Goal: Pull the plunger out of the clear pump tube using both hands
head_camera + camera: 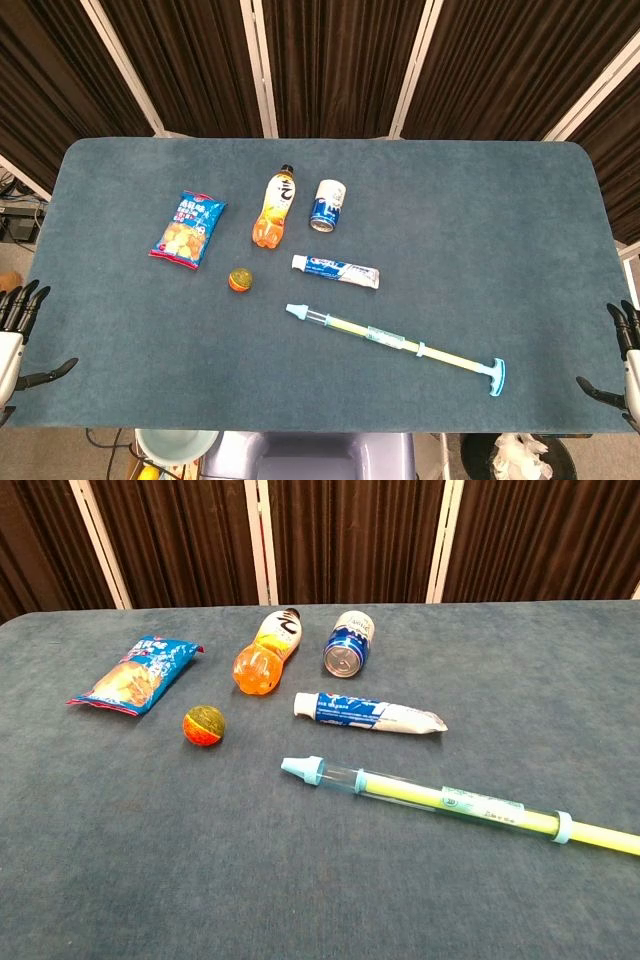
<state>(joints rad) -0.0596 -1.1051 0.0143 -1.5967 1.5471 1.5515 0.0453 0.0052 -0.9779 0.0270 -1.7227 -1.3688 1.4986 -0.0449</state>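
The clear pump tube (360,329) (440,796) lies flat on the table, slanting from upper left to lower right, its pale blue nozzle at the left end. A yellow plunger rod (455,358) (600,836) sticks out of its right end and finishes in a blue T-handle (497,376). My left hand (18,330) hangs at the table's left edge, fingers spread, holding nothing. At the right edge is my right hand (622,350), likewise spread and empty. Both are far from the pump. Neither hand shows in the chest view.
Behind the pump lie a toothpaste tube (335,270) (368,714), an orange-green ball (240,281) (204,725), a crisp bag (187,229) (136,674), an orange drink bottle (274,206) (266,651) and a blue can (328,205) (348,642). Blue cloth covers the table (120,350).
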